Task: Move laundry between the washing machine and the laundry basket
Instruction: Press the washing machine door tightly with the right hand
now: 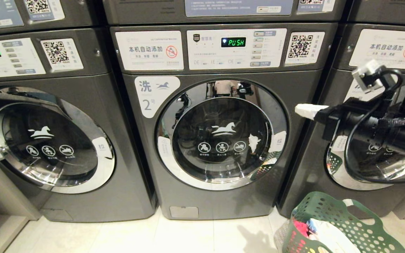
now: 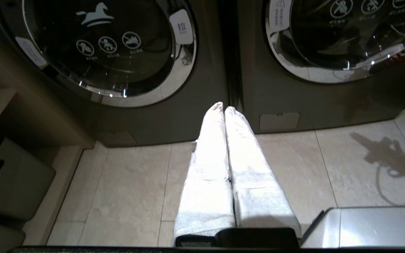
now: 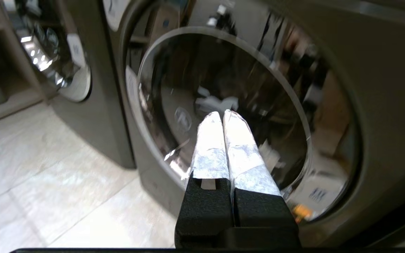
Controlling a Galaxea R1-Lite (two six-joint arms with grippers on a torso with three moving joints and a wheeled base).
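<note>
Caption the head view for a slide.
Right gripper, shut and empty, reaches toward the closed middle washer door; laundry basket waits below.

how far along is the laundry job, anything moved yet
Done: nothing that shows. The middle washer's door is closed, and the clothes sit in the green basket on the floor.
In hand: the right gripper, shut and empty, is raised beside that door's right edge. The left gripper, shut and empty, points low between two washers.
Left: opening the door and moving the clothes.
</note>
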